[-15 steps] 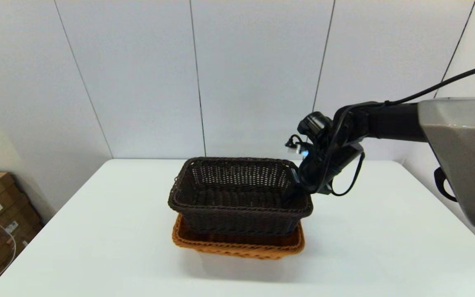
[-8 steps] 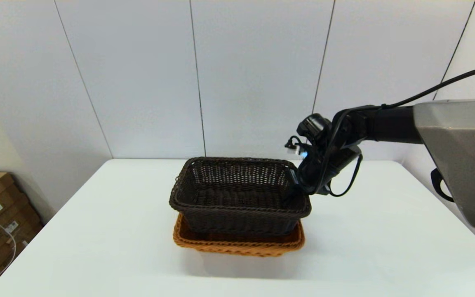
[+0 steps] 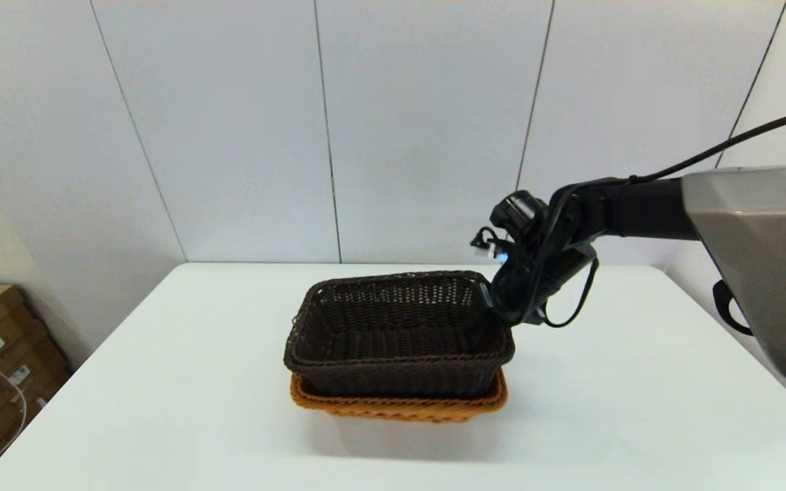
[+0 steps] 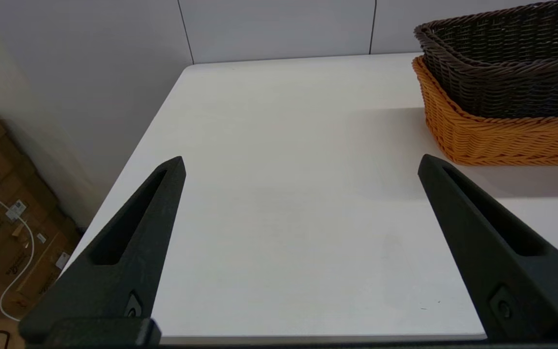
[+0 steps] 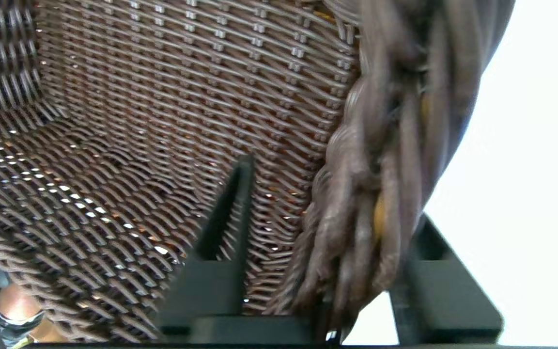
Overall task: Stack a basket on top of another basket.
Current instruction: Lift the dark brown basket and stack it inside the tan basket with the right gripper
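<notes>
The dark brown basket [image 3: 398, 334] sits nested in the orange basket [image 3: 398, 404], long axes parallel, right end tilted higher; the right gripper [image 3: 490, 308] clamps its right rim; the left gripper [image 4: 301, 165] gapes idle over the white table [image 3: 161, 382].

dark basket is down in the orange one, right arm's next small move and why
Probably open the right gripper and let go. The dark basket sits nested in the orange basket, only the orange rim showing, though its right end looks a bit higher. The fingers straddle its right rim. The left gripper hangs open, away to the side.
</notes>
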Controlling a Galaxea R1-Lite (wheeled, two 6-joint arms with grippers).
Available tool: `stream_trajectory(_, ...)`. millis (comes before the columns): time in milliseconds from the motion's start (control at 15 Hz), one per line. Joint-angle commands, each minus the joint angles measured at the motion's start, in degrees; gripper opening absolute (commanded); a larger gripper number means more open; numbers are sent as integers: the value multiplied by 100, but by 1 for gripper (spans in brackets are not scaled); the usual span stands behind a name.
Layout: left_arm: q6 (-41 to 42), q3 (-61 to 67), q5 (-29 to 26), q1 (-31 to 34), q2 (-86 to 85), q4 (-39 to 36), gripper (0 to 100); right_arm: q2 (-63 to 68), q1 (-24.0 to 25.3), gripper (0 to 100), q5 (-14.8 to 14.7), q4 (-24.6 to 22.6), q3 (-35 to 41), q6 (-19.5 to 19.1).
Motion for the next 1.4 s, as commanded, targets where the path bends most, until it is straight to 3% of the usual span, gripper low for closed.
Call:
stream_trajectory(67,2,1,1,2,7,1,100,-106,-1,100,-2,44,6,-37)
stream_trajectory(933,-6,1,1,2,7,1,100,-712,78,100,-19,80,15,7)
stream_trajectory(1200,-6,1,1,2,7,10,100,-923,-107,100,-37,97,33,33)
stream_trajectory(1400,2,1,1,2,7,1,100,-1248,-467,100,113,308,86,-55)
